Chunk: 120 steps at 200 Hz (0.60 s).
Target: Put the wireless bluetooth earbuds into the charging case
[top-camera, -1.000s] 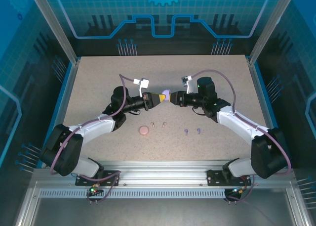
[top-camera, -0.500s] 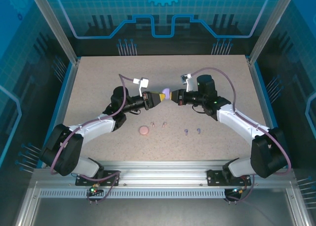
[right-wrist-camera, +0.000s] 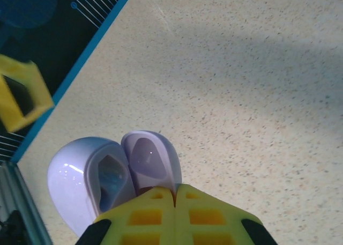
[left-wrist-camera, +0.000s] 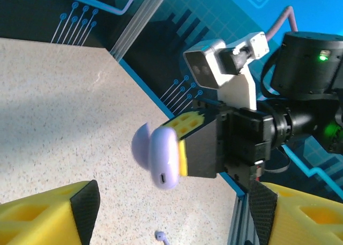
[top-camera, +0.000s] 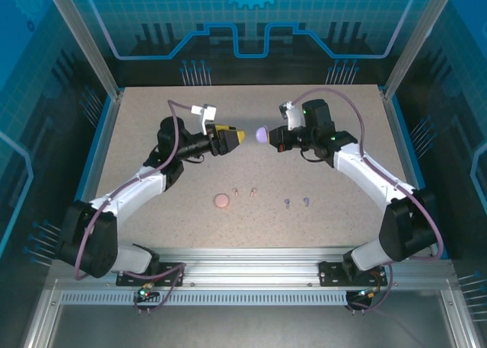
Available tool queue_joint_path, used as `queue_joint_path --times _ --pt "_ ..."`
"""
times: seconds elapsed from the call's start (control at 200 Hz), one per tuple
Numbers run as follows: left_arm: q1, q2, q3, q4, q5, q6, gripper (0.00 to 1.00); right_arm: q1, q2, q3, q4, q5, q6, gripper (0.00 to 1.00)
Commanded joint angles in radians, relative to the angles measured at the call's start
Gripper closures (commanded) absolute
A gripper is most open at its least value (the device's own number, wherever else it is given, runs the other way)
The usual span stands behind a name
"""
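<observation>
While right jaws grip open purple case [left-wrist-camera: 163, 162] | pink case [top-camera: 221, 201] on table [top-camera: 304, 112]

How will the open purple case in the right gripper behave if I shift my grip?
The purple charging case looks glossy and rounded, so it may slip or pivot. The right gripper pinches it near one end, so the hold seems marginal. It stands hinged open; a bump would probably swing it shut.

Round case [top-camera: 221, 201] left of earbuds [top-camera: 252, 190] on table [top-camera: 319, 173]
</observation>
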Motion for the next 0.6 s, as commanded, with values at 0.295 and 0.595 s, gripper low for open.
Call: queue_joint_path --times 0.295,0.595 --pt "0.021 0.138 0.358 -0.648 0.205 0.421 0.27 0.053 0.086 0.214 -0.310 0.083 -0.470 1.00" --pt "0.019 0.267 0.519 -0.892 0.283 0.560 0.42 0.089 0.102 0.251 -0.369 0.106 -0.526 1.00"
